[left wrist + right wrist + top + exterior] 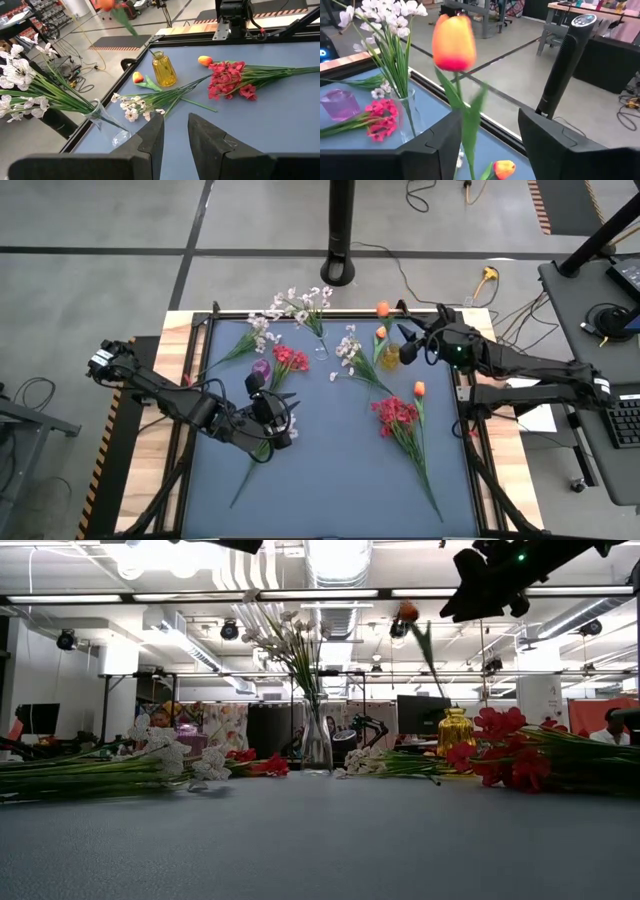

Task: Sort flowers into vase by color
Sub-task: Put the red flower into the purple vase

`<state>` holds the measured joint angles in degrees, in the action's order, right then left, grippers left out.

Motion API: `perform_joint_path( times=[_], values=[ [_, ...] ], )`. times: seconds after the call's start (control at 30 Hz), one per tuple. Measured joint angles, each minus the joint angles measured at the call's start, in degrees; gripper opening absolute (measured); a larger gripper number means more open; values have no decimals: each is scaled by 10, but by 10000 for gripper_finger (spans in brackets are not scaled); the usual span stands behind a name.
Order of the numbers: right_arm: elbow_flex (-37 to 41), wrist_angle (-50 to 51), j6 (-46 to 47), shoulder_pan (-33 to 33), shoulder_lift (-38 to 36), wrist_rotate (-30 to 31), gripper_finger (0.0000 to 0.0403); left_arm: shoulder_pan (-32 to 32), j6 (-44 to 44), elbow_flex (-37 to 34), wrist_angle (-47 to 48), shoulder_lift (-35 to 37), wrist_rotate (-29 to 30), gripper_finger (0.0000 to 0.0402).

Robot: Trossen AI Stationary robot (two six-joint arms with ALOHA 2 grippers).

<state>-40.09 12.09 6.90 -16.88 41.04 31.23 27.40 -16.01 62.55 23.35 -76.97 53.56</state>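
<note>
— Blue-grey tabletop (330, 470) with wooden edges fills the middle of a grey-floored workshop; what lies on it?

— Biggest is a red spray (400, 420) stretched out toward the right side, its stem running to the near edge, with an orange tulip (419, 389) just beside its blossoms. A white spray (352, 352) lies across the centre, near the yellow vase (390, 357).

— And the vases?

— A clear vase (318, 345) at the far middle already carries white blossoms (300, 302). The yellow one stands to its right, and a second orange tulip (381, 333) lies beside it. A purple vase (261, 367) sits left of centre, with a shorter red spray (288, 360) lying against it and another white spray (255, 335) behind it.

— Where are the arms?

— The right pincer (410, 340) hovers above the yellow vase, partly open around the stem of an orange tulip (453, 44) whose bud stands clear above the fingers. The leaf hides part of the gap between them.

— The left?

— The left pincer (175, 132) hangs high over the left half of the tabletop, near the purple vase, fingers a narrow way apart with nothing between them. A green stem (252, 465) runs beneath that arm toward the near edge.
</note>
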Motion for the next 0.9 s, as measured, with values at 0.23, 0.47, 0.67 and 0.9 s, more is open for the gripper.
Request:
perform_joint_path(
  times=[0.23, 0.47, 0.67, 0.9],
  values=[
    [-26, 91, 75, 17, -10, -102, 199, 0, -22, -1, 0, 0, -2, 72],
    [-45, 174, 155, 98, -9, -133, 191, 0, -62, -2, -3, 0, -51, 72],
    [-53, 228, 253, 196, 9, -155, 187, 0, -79, -5, -4, -5, -52, 72],
    [-82, 308, 375, 315, 56, -167, 187, 2, -81, -5, 16, -12, -82, 72]
  ],
)
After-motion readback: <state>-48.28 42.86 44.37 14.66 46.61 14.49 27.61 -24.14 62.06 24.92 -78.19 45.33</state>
